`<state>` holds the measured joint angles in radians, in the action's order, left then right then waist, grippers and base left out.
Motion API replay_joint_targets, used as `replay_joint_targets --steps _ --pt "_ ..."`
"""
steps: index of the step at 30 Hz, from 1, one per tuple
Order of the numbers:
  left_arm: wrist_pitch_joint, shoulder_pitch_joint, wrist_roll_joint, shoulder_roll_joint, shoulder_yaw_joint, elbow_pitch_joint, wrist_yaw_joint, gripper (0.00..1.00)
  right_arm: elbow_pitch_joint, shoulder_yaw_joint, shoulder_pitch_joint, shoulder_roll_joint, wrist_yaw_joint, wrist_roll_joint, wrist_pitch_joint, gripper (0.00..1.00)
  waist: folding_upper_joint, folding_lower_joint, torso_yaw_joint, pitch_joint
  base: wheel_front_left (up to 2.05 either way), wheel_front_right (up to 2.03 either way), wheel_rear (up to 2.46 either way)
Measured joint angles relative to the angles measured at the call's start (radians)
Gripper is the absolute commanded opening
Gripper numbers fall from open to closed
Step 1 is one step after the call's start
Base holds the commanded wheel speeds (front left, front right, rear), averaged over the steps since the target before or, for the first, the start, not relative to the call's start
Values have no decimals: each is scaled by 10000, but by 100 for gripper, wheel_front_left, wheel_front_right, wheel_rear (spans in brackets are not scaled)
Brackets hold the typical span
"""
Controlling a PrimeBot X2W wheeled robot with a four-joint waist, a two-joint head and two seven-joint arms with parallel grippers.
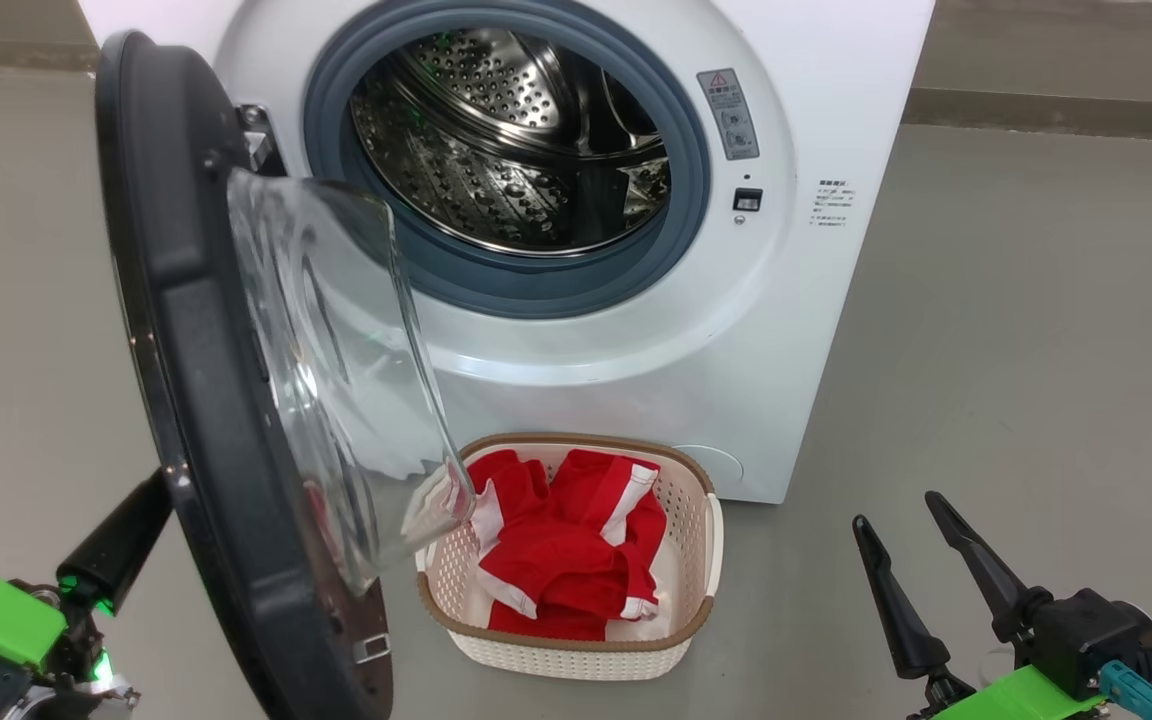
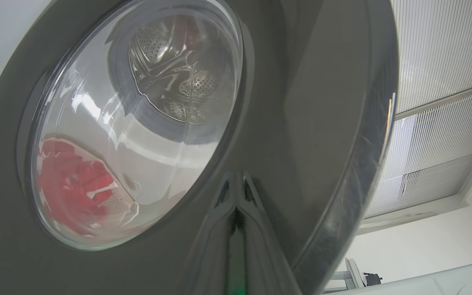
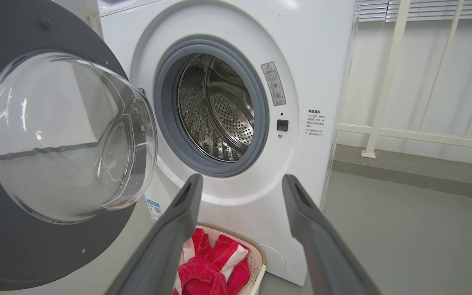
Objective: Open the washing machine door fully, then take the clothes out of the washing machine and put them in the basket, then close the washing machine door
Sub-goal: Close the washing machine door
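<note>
Red clothes are out, so we gently push the door shut with our pressed-together left end effector, spread right end effector clear.

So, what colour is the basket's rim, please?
The basket's rim is brown; head view shows it best.

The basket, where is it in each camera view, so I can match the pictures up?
Head view: basket at bottom centre, before the washing machine, holding red clothes.
Left wrist view: basket lower left, warped through the door glass.
Right wrist view: basket at the bottom edge, between the fingers of the open right claw.
Shared landmark: the steel drum.
</note>
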<state>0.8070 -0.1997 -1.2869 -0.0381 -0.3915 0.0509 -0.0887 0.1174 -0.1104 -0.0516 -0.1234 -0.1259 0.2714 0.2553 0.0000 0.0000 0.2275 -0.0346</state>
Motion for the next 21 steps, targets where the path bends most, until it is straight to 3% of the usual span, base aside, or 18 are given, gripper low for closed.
replay_joint_targets --steps 12,13,14,15,16,17,21 --pt "-746 166 -267 35 178 67 0 0 -8 -4 0 -6 0 0 0 100 0 0 -103 141 0 0 0" --pt "-976 165 -242 48 123 56 12 17 -8 -4 0 -6 0 0 0 100 0 0 -99 151 0 0 0" --pt "-1195 164 -190 59 71 44 42 42 -8 -2 0 -6 0 0 0 100 0 0 -91 159 0 0 0" --pt "-1379 163 -100 61 56 31 198 51 -6 -2 0 -4 0 0 0 100 0 0 -82 165 0 0 0" --pt "-1593 158 36 63 38 25 370 87 -6 0 0 -4 0 0 0 100 0 0 -68 169 0 0 0" --pt "-1829 156 194 65 23 25 543 100 -6 -2 0 -4 0 0 0 100 0 0 -53 173 0 0 0" --pt "-2968 142 1120 10 -75 -150 1421 100 0 0 1 -4 0 0 0 100 0 0 10 188 0 0 0"
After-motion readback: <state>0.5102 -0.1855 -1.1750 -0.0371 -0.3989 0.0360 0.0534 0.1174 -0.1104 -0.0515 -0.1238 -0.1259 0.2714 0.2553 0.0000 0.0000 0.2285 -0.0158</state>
